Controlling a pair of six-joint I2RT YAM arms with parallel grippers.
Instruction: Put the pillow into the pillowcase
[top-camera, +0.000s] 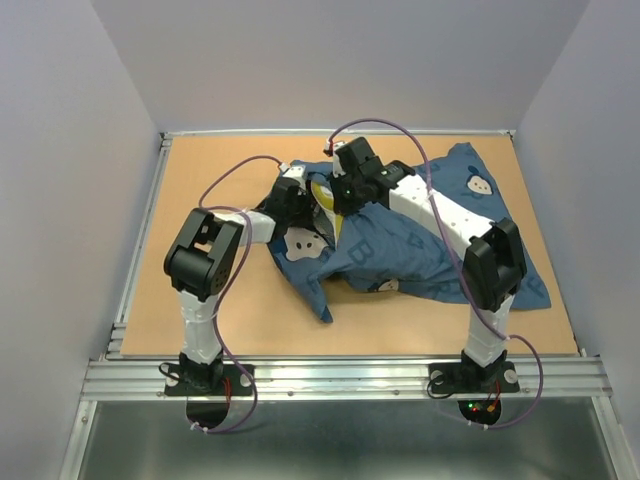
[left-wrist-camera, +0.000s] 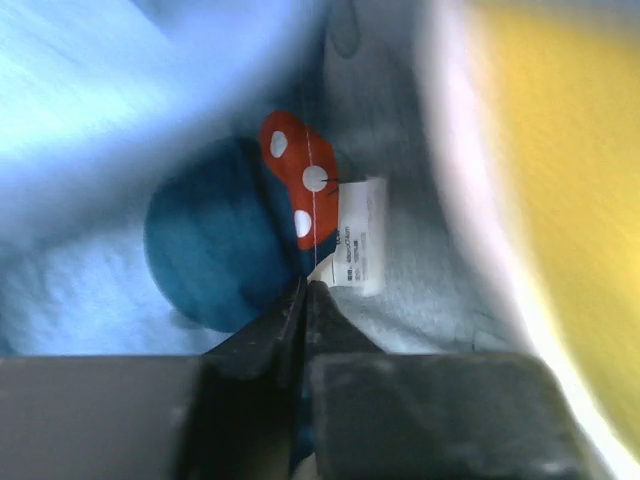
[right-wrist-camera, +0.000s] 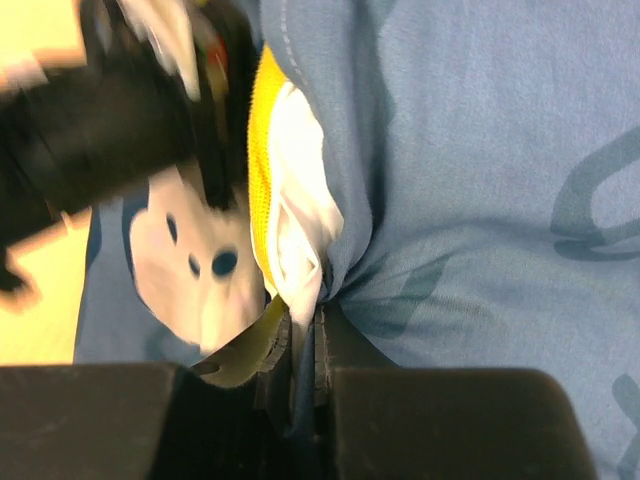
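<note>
Right gripper (right-wrist-camera: 305, 320) pinches pillowcase (right-wrist-camera: 480, 150) edge; pillow (right-wrist-camera: 295, 200) (yellow band showing) pokes out just beside jaws. Left gripper (left-wrist-camera: 305, 290) closed by pillowcase seam, near label (left-wrist-camera: 358, 238).

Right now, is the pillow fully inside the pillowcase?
Not fully: the pillowcase covers most of it, but the pillow shows a white corner and yellow band at the opening.

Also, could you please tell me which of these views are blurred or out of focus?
Top external: sharp, evenly lit, the blue printed fabric pillowcase crisp. Left wrist: too close, the white pillow's yellow-green band a soft blur, only the small white label and red dotted patch focused. Right wrist: cloth sharp, black left arm motion-blurred.
</note>
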